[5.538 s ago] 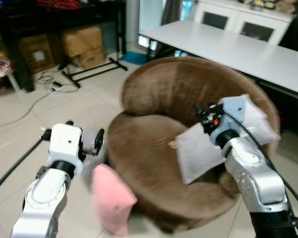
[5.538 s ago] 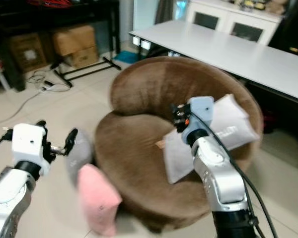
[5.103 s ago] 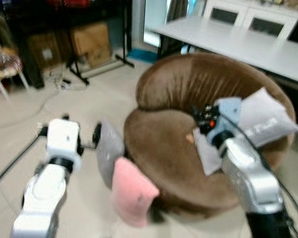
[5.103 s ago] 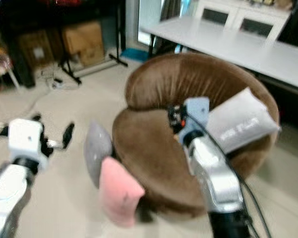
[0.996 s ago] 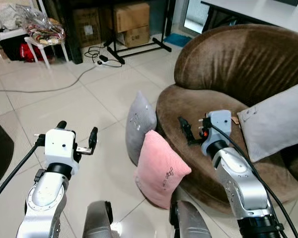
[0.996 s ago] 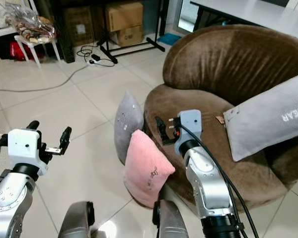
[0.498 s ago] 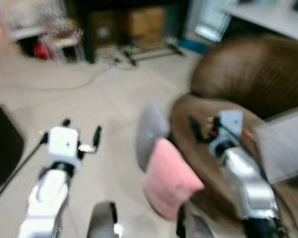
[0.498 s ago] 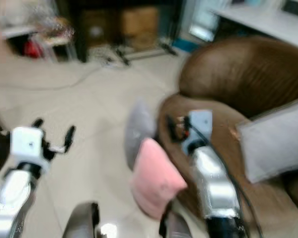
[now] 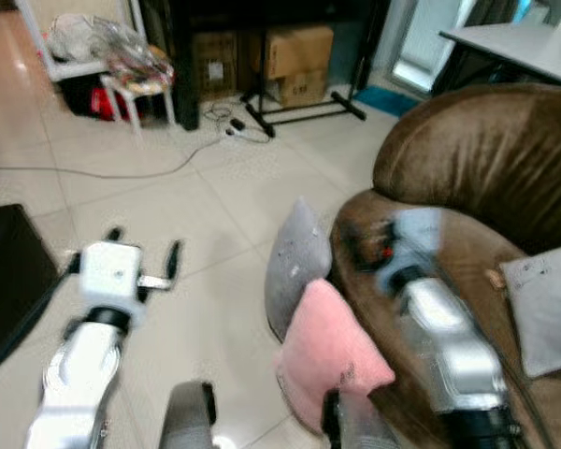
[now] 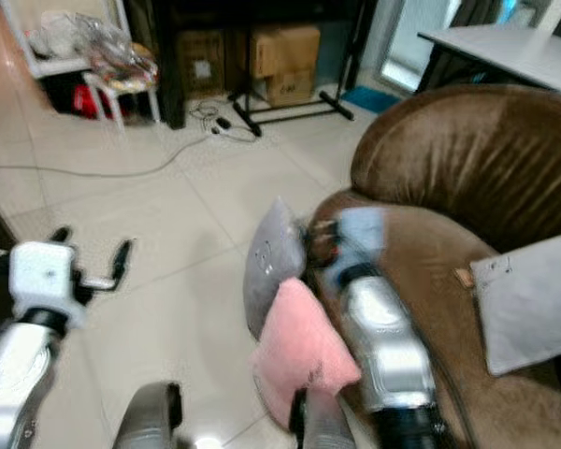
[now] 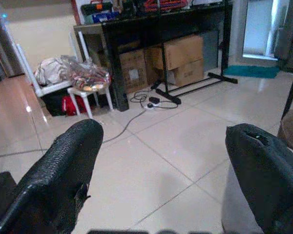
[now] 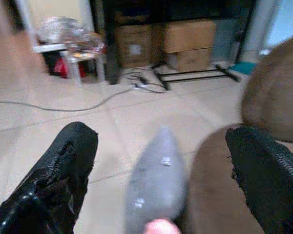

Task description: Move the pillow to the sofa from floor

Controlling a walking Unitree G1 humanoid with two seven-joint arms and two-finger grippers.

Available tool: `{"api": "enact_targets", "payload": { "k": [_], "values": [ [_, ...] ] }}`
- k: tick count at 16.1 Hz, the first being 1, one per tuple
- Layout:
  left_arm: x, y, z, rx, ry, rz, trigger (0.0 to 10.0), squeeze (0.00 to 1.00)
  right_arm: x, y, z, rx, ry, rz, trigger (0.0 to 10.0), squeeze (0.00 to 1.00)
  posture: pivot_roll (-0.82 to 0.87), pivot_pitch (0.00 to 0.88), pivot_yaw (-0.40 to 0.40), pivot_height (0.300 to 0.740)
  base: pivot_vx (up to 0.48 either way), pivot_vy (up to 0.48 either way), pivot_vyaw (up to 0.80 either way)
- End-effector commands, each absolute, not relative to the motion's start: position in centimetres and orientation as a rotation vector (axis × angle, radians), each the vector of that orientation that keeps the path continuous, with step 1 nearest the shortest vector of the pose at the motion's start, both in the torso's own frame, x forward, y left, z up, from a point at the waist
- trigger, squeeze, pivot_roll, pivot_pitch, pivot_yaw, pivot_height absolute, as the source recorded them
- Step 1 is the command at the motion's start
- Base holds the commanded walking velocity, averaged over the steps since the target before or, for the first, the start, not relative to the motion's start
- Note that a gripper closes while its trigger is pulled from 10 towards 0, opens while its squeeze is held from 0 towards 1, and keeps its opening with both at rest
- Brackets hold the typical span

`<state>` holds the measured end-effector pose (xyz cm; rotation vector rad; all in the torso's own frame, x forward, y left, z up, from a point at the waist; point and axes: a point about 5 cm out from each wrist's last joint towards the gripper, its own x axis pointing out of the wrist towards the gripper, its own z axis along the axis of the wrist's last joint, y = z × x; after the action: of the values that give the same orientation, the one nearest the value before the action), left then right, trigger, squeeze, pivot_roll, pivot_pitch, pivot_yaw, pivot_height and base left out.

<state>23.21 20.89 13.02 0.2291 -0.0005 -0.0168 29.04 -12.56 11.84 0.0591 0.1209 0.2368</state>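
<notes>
on sofa, gray pillow

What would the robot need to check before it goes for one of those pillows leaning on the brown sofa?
1. Pillows on the floor: ok. The grey pillow and pink pillow both stand on the tiles, leaning against the sofa.
2. Right gripper jaws open: ok, set wide with the grey pillow between them in the wrist view.
3. Left gripper jaws open: ok, holding nothing, out over bare tiles.
4. Room on the sofa: ok. One light grey pillow lies at the right; the brown seat beside it is bare.
5. Steady view: not ok, the right arm is blurred.
6. Contact with a pillow: cannot tell.
</notes>
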Motion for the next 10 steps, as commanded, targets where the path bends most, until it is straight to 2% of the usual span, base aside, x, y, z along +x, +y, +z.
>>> {"api": "enact_targets", "payload": {
  "k": [1, 2, 3, 6, 7, 8, 9, 10],
  "values": [
    [23.26, 20.12, 12.98, 0.225, -0.006, -0.043, 10.0, 1.0, 29.18, -13.96, 11.93, 0.039, 0.125, 0.197, 10.0, 1.0, -0.01, 0.0, -0.062, 0.59, 0.27, 0.0, 0.0],
    [23.25, 20.09, 12.98, 0.229, -0.013, -0.04, 10.0, 1.0, 29.17, -13.89, 11.92, 0.036, 0.125, 0.209, 10.0, 1.0, -0.02, 0.0, -0.06, 0.59, 0.0, 0.0, 0.0],
    [23.27, 20.06, 12.96, 0.236, -0.013, -0.039, 10.0, 1.0, 29.13, -13.86, 11.77, 0.033, 0.136, 0.227, 10.0, 0.0, -0.02, 0.0, -0.059, 0.59, 0.0, 0.0, 0.0],
    [23.34, 20.08, 12.81, 0.248, -0.002, -0.046, 10.0, 0.96, 29.08, -14.04, 11.44, 0.04, 0.159, 0.233, 10.0, 0.0, -0.02, 0.0, -0.056, 0.565, 0.0, 0.0, 0.0],
    [23.35, 20.04, 12.74, 0.252, 0.001, -0.05, 10.0, 0.76, 29.07, -13.97, 11.36, 0.042, 0.168, 0.243, 10.0, 0.0, -0.02, 0.0, -0.056, 0.555, 0.0, 0.0, 0.0],
    [23.35, 19.98, 12.69, 0.255, 0.002, -0.052, 10.0, 0.7, 29.08, -13.9, 11.3, 0.046, 0.176, 0.253, 10.0, 0.0, -0.02, 0.0, -0.055, 0.545, 0.0, 0.0, 0.0],
    [23.34, 19.91, 12.63, 0.257, 0.004, -0.055, 10.0, 0.52, 29.13, -13.84, 11.24, 0.048, 0.184, 0.263, 10.0, 0.0, -0.02, 0.0, -0.055, 0.535, 0.0, 0.0, 0.0],
    [23.32, 19.84, 12.57, 0.259, 0.007, -0.061, 10.0, 0.08, 29.21, -13.76, 11.1, 0.049, 0.2, 0.271, 10.0, 0.0, -0.02, 0.0, -0.054, 0.525, 0.0, 0.0, 0.0]
  ]
}}
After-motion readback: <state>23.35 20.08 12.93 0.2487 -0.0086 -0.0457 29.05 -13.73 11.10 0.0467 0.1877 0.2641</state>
